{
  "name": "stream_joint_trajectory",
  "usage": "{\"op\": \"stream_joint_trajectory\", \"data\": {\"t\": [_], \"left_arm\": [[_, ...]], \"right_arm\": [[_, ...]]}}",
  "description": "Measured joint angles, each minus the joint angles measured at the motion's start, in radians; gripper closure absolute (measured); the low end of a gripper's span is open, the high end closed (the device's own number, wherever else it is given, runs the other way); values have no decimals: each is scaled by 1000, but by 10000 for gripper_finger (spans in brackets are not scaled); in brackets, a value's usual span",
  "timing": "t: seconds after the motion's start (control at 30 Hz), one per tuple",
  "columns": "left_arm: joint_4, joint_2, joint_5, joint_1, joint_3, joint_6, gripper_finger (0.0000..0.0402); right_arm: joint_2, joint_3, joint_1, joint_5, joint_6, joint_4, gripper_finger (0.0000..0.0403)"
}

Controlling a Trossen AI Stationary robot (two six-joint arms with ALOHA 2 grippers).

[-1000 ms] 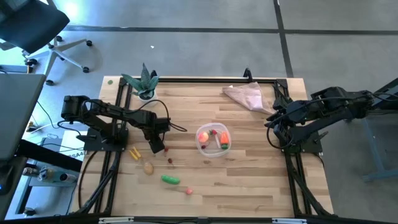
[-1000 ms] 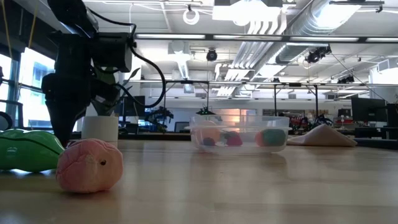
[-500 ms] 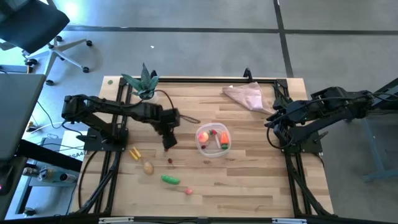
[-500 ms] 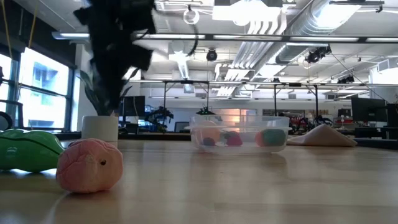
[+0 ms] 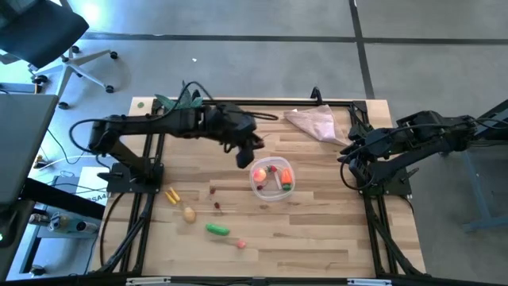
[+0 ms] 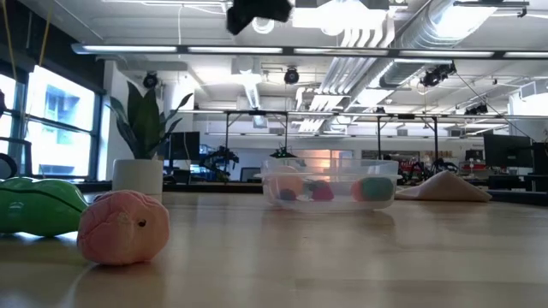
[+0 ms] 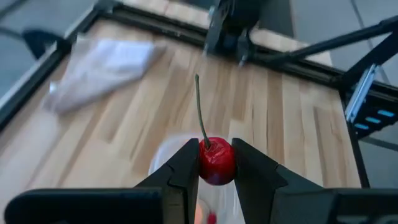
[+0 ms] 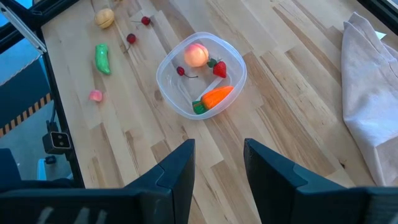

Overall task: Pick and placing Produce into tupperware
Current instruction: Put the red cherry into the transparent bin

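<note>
Left end effector (image 7: 216,163): clamped on a red cherry (image 7: 216,163), raised beside tub (image 5: 272,179) | Tub: mid-table (image 5: 317,230), holds carrot (image 8: 216,96), peach (image 8: 196,55) | Right end effector (image 8: 217,163): fingers apart, holding nothing, right edge

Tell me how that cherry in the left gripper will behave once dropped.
The cherry looks round and glossy, so it will probably roll or bounce. Its thin stem seems bendy. The left gripper pinches it easily, suggesting it is light.
</note>
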Motion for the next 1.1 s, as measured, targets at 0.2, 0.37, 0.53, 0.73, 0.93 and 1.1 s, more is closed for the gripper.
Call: {"op": "stream_joint_trajectory", "data": {"t": [0.2, 0.37, 0.53, 0.73, 0.93, 1.1], "left_arm": [[-64, 186, 48, 0, 183, 72, 324], [-137, 333, 117, -8, 246, 82, 324], [-151, 455, 124, -29, 249, 84, 324], [-183, 556, 115, -63, 250, 78, 324], [-239, 611, 89, -97, 250, 91, 324], [-273, 644, 86, -121, 250, 112, 324]], "right_arm": [[0, 0, 0, 0, 0, 0, 272], [0, 0, 0, 0, 0, 0, 272], [0, 0, 0, 0, 0, 0, 272], [0, 0, 0, 0, 0, 0, 272], [0, 0, 0, 0, 0, 0, 272], [0, 0, 0, 0, 0, 0, 272]]}}
